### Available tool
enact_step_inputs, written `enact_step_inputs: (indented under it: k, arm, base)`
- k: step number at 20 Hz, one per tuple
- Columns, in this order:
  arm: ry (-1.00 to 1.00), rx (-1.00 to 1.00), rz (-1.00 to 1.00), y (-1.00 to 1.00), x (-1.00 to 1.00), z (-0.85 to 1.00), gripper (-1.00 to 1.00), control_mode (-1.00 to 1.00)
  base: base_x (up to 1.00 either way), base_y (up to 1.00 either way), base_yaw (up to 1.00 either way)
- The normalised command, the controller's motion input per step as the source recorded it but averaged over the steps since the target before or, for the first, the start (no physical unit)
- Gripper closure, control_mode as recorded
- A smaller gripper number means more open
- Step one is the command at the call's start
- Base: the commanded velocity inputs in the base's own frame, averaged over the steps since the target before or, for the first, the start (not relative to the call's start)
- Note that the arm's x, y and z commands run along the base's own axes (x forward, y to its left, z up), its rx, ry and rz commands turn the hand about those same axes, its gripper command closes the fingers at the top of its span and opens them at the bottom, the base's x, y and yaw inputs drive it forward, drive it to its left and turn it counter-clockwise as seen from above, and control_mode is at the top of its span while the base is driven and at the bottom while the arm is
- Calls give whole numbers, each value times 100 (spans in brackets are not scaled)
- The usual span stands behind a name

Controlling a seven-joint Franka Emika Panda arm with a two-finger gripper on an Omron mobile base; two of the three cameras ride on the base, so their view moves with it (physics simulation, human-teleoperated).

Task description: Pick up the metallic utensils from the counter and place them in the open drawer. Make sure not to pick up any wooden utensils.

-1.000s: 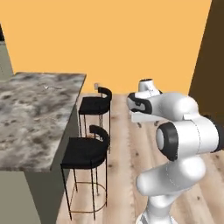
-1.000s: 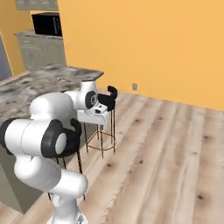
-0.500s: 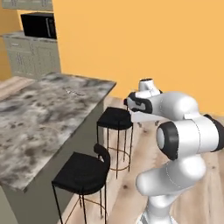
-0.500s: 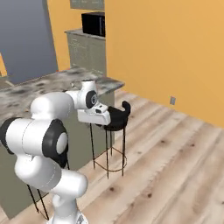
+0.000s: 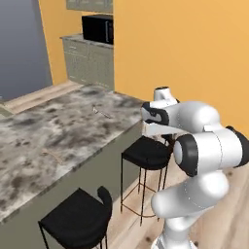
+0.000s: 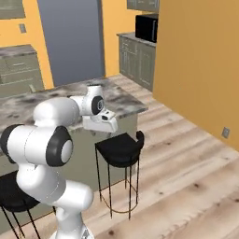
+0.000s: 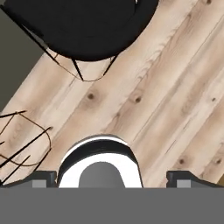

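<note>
A slim silvery metallic utensil (image 5: 102, 112) lies on the mottled marble counter (image 5: 44, 141), toward its far right end. A faint thin tan streak (image 5: 53, 155) nearer the front edge may be a wooden utensil; it is too small to tell. The drawer is partly in view behind the counter. My gripper (image 7: 113, 180) hangs off the counter's side, pointing down over a black stool seat (image 7: 83, 26) and the plank floor. Its fingertips (image 7: 39, 179) stand wide apart with nothing between them, so it is open. The hand (image 5: 155, 127) sits to the right of the counter's corner, seen also in the right base view as the hand (image 6: 100, 122).
Two black bar stools (image 5: 146, 153) (image 5: 78, 223) stand along the counter's side below the arm. A microwave (image 5: 97, 28) sits on green wall cabinets at the back, beside a grey doorway. An orange wall (image 6: 196, 60) closes the right side, with wooden floor (image 6: 186, 177) before it.
The whole picture has swung: the base has moved, bringing the counter closer and the back cabinets and microwave into view. The arm keeps its pose and the gripper stays open.
</note>
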Motion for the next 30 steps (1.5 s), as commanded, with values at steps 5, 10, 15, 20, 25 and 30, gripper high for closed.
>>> enact_step_inputs:
  k: [5, 10, 15, 20, 25, 30]
  arm:
    - [0, 0, 0, 0, 0, 0, -100, 100]
    - [0, 0, 0, 0, 0, 0, -100, 100]
    - [0, 0, 0, 0, 0, 0, -100, 100]
    - [0, 0, 0, 0, 0, 0, -100, 100]
    - [0, 28, 30, -73, 74, 0, -100, -100]
    - [0, 28, 21, -74, 77, 0, -100, -100]
  base:
    - [85, -66, 53]
    - [53, -34, 73]
    - [49, -30, 77]
    - [72, -63, 48]
    - [0, 0, 0]
    - [0, 0, 0]
